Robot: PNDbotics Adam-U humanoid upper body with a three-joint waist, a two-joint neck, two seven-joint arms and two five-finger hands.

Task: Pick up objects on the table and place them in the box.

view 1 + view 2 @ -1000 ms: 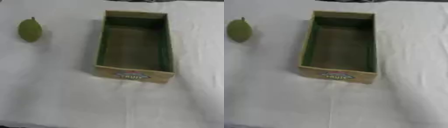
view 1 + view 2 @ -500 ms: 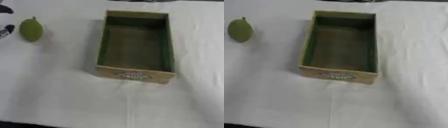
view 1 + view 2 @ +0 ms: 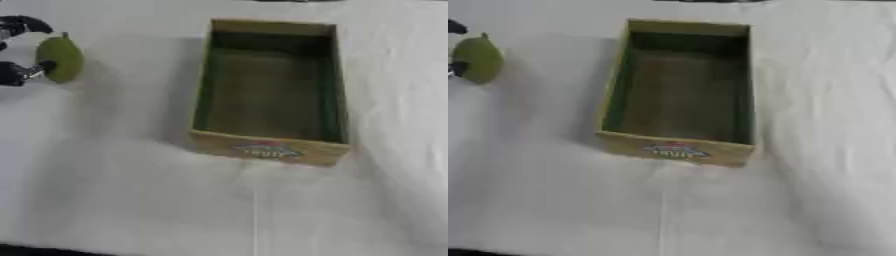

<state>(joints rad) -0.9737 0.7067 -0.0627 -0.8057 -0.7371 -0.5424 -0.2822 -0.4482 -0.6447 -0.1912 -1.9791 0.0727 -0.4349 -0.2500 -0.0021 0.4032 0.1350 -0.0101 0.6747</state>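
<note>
**A:** Where is the fruit lying right now?

**B:** The green fruit (image 3: 59, 59) is sitting on the white bench (image 3: 131, 200), far over on the robot's left, well apart from the box (image 3: 269, 147). Its long axis is running roughly away from the robot, with the little stem pointing toward the far edge.

**A:** And which hand is nearer?

**B:** The left hand (image 3: 16, 72), clearly. It is showing at the left edge of the left eye view, just beside the fruit. The right hand is not appearing in either view.

**A:** How are the fingers (image 3: 26, 24) standing?

**B:** They are spread apart and holding nothing. One dark tip is arching over near the stem end, and another is sitting at the near side of the fruit, touching it or very nearly so; I cannot tell which. So the fruit is lying to the right of the palm, in the gap between those tips, with its length running across that gap.

**A:** So what is the coming move turning on?

**B:** I'm judging that the hand needs to slide a little further right so the fingers are bracketing the fruit end to end before closing. The box is lying open, with nothing visible inside, so once lifted, the fruit would be travelling rightward over the near-left wall.
</note>
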